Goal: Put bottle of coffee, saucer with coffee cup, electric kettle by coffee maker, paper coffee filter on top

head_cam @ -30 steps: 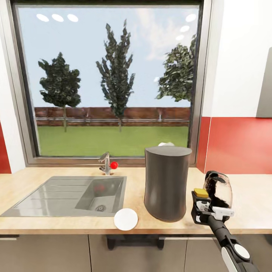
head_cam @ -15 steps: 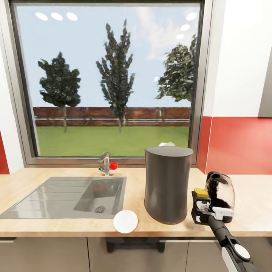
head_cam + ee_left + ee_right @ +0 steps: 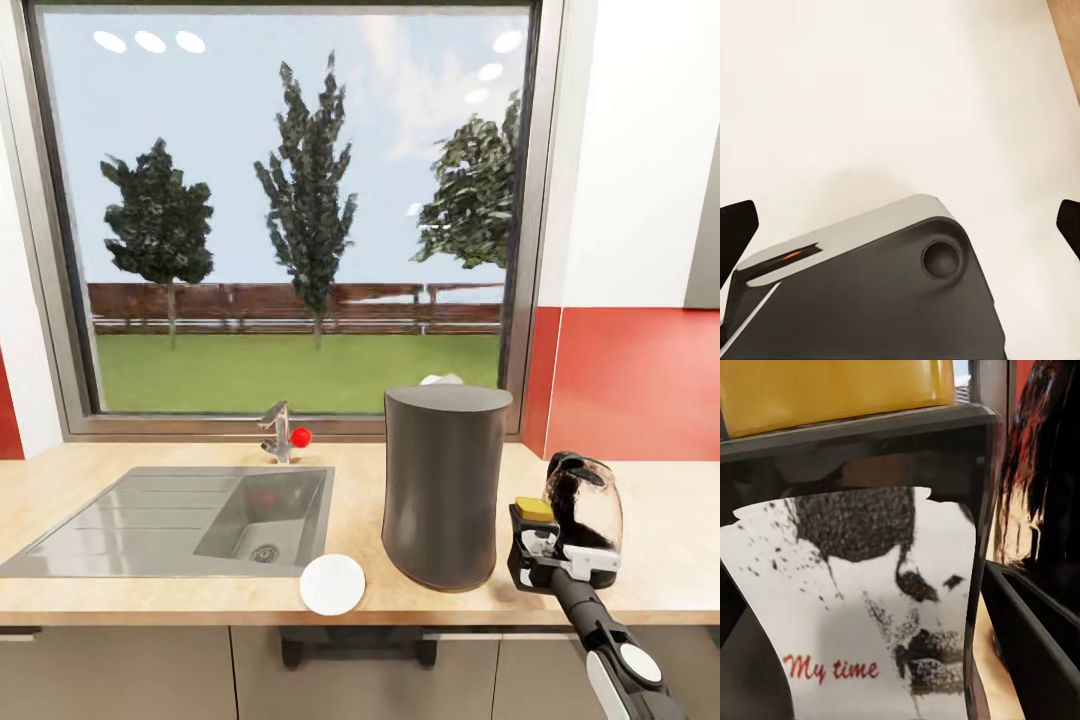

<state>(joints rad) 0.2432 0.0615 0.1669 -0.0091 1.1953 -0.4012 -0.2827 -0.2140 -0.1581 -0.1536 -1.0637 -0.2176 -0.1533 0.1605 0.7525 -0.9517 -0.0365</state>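
Yellow-lidded, the bottle of coffee (image 3: 533,530) sat clamped in the right gripper (image 3: 545,555), between the coffee maker (image 3: 441,486) and the electric kettle (image 3: 583,507); left gripper's (image 3: 900,232) fingertips stood wide.

Head forward-down over countertop (image 3: 200,590); right wrist close on bottle (image 3: 855,607).

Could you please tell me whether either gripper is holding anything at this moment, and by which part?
The right gripper holds the bottle of coffee by its body, below the yellow lid. The left gripper is open and holds nothing.
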